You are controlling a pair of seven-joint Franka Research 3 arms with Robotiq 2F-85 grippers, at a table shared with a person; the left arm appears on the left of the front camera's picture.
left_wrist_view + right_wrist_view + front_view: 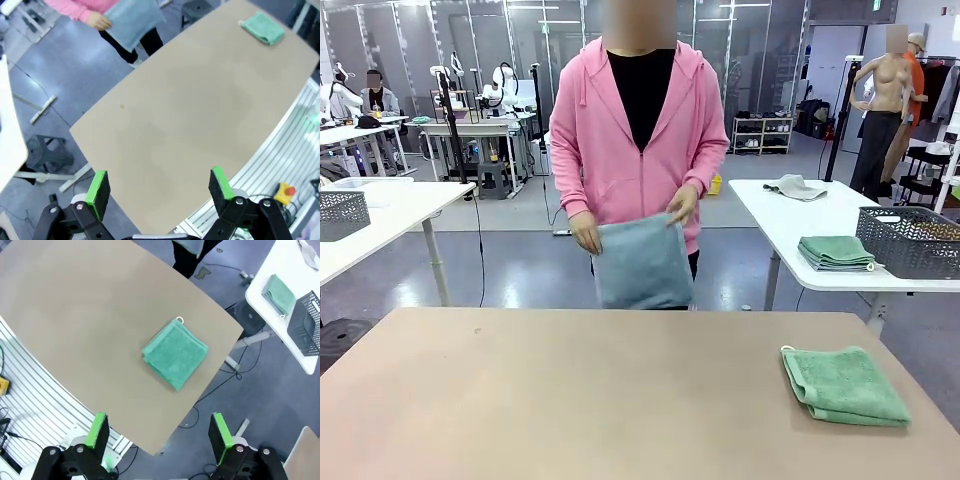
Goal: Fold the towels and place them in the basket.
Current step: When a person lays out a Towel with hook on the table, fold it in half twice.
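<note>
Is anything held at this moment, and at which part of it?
The person's hands hold the grey-blue towel by its two upper corners. The left gripper and the right gripper stand open, empty.

I count two towels at my table: one green towel near right, one blue towel far. Two baskets: left basket, right basket.

green towel is showing solid mint with a white loop | second towel is showing plain grey-blue | table is showing plain tan | hoodie is showing pink over black top
</note>
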